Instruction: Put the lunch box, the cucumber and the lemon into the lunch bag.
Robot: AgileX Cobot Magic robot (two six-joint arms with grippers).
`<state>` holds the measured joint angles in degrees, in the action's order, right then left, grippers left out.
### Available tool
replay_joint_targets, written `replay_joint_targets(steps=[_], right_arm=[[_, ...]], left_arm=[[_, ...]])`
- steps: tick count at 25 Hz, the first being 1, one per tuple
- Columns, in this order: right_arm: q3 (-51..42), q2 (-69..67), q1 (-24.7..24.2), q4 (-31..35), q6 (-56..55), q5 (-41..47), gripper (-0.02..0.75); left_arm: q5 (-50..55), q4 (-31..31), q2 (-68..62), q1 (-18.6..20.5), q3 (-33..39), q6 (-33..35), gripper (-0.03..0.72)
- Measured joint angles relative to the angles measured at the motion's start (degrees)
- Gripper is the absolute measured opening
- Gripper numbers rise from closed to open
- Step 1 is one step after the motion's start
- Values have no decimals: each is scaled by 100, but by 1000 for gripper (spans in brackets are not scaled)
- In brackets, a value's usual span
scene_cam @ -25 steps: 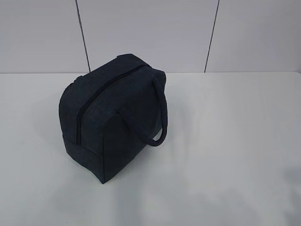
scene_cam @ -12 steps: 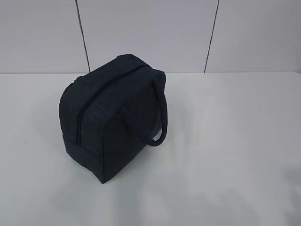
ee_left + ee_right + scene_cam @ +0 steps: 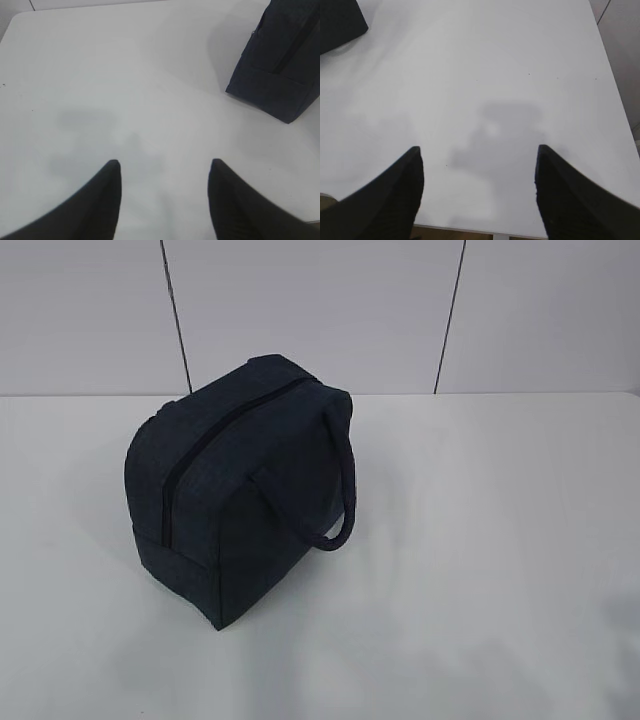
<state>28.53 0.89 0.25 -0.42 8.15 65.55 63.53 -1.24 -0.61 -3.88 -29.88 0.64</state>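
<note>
The dark navy lunch bag (image 3: 240,490) stands on the white table left of centre, its zipper (image 3: 215,435) drawn closed along the top and a loop handle (image 3: 340,495) hanging down its right side. A corner of the lunch bag (image 3: 280,65) shows at the top right of the left wrist view and another corner of the lunch bag (image 3: 337,22) at the top left of the right wrist view. My left gripper (image 3: 165,162) hangs open over bare table, nothing between its fingers. My right gripper (image 3: 477,149) is open too, above the table's near edge. The lunch box, cucumber and lemon are out of view.
The white table (image 3: 480,540) stretches right of the bag, with a grey panelled wall (image 3: 320,310) behind it. The table's near edge (image 3: 485,231) and right edge (image 3: 615,100) show in the right wrist view.
</note>
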Motion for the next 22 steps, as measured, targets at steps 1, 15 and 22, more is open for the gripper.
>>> replay_joint_targets(steps=[1,15,22], right_arm=[[0,0,0,0,0,0,530],[0,0,0,0,-8,0,530],[0,0,0,0,-8,0,530]], left_arm=[[0,0,0,0,0,0,403],[0,0,0,0,0,0,364],[0,0,0,0,0,0,325]])
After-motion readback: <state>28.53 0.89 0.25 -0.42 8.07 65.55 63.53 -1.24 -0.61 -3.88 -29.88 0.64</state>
